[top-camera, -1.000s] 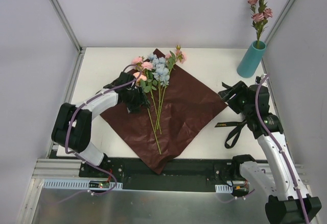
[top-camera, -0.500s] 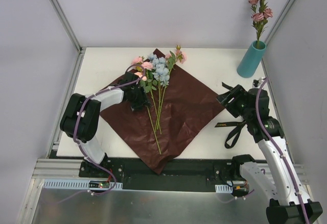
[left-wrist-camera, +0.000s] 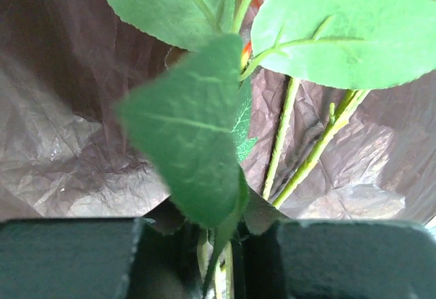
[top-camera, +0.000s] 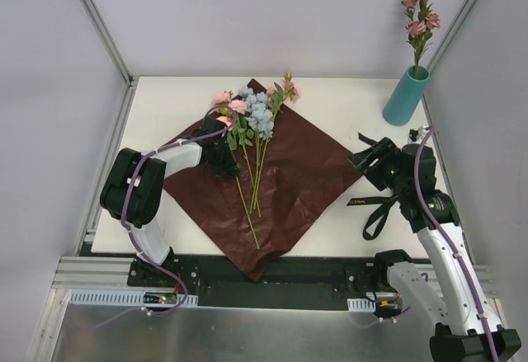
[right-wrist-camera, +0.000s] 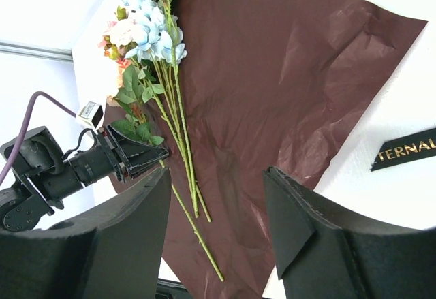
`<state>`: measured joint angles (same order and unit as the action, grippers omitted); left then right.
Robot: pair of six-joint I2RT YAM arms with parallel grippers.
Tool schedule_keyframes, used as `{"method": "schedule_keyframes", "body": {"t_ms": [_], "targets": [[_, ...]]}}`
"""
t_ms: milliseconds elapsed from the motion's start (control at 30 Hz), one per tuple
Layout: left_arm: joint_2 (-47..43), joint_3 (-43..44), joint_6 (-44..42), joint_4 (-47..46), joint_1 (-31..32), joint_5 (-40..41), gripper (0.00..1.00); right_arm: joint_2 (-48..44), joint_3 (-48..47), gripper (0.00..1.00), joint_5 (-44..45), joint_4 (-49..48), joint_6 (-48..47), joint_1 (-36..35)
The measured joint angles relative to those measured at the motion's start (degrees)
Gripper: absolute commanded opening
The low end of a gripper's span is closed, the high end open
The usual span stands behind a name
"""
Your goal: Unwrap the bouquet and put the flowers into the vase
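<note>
The bouquet lies unwrapped: its maroon paper [top-camera: 301, 172] is spread flat on the table. On the paper lie the flowers [top-camera: 252, 119], pink and pale blue blooms on long green stems [right-wrist-camera: 178, 118]. My left gripper [top-camera: 224, 159] sits low on the paper's left part, shut on a green stem [left-wrist-camera: 219, 258] just below its leaves [left-wrist-camera: 191, 142]. My right gripper [top-camera: 365, 162] hovers open off the paper's right corner, its fingers [right-wrist-camera: 129, 238] holding nothing. The teal vase [top-camera: 405, 96] stands at the back right with one pink flower stem [top-camera: 419, 16] in it.
A black ribbon [top-camera: 375, 205] with gold lettering [right-wrist-camera: 407, 150] lies on the white table [top-camera: 165, 102] under my right arm. Metal frame posts [top-camera: 99, 24] and white walls close in the table on the left, back and right.
My left gripper has closed on the flower stem, and its arm has drawn in closer to the paper. My right gripper has shifted slightly left, still open.
</note>
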<state>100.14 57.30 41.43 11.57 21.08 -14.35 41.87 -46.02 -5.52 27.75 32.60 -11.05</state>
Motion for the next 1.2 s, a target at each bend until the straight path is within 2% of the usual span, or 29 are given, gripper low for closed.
{"method": "schedule_keyframes", "body": {"t_ms": [67, 233, 600, 833, 1100, 1200], "targets": [[-0.09, 0.00, -0.02, -0.04, -0.02, -0.02, 0.00, -0.44, 0.00, 0.62, -0.20, 0.00, 0.07, 0.00], [-3.02, -0.02, -0.13, 0.24, 0.00, 0.00, 0.00, -1.11, 0.00, 0.61, -0.83, 0.00, 0.48, -0.02], [-19.02, -0.15, -2.64, 0.87, 0.00, -0.22, 0.00, -0.31, 0.66, 0.59, -6.03, -3.13, 5.35, -3.04], [-26.88, -0.79, -7.15, 3.06, 0.55, -2.47, 0.00, 4.35, 2.78, 0.59, -7.02, -10.67, 10.38, -12.55], [-29.68, -0.81, -11.08, 4.00, 2.78, -12.20, 0.00, 14.86, 0.55, 0.60, -4.98, -21.66, 14.51, -24.76], [-29.68, -0.81, -11.87, 4.24, 4.70, -16.31, 0.00, 20.20, -3.58, 0.56, -2.80, -24.48, 14.80, -28.52]]}}
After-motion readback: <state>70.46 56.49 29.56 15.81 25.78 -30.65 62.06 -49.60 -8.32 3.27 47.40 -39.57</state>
